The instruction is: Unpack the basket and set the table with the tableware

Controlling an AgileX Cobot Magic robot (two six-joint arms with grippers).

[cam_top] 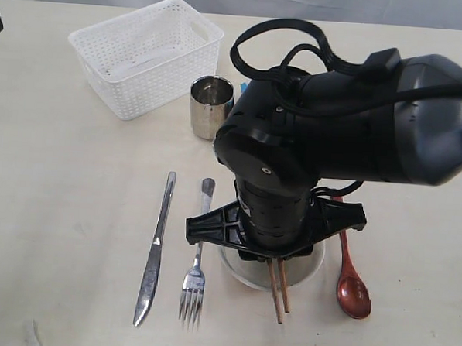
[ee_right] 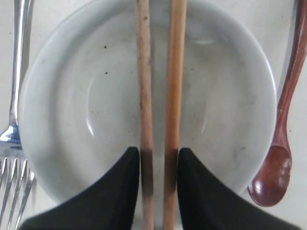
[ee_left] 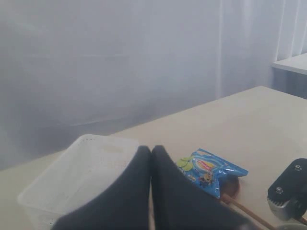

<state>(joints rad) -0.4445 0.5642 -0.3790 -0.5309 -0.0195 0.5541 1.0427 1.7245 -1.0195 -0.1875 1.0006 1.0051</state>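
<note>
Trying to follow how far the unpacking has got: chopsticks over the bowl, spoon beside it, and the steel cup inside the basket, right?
Not quite. The steel cup is not inside the basket; it stands on the table beside the basket, as the exterior view shows. The chopsticks are over the bowl, with the spoon beside it.

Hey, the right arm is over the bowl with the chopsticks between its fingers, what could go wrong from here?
The two chopsticks span the bowl with a gap between them; if the right gripper squeezes unevenly, one might slip out or roll off the rim. The fork and spoon lie close on either side of the bowl, so a nudged bowl could knock them askew.
</note>
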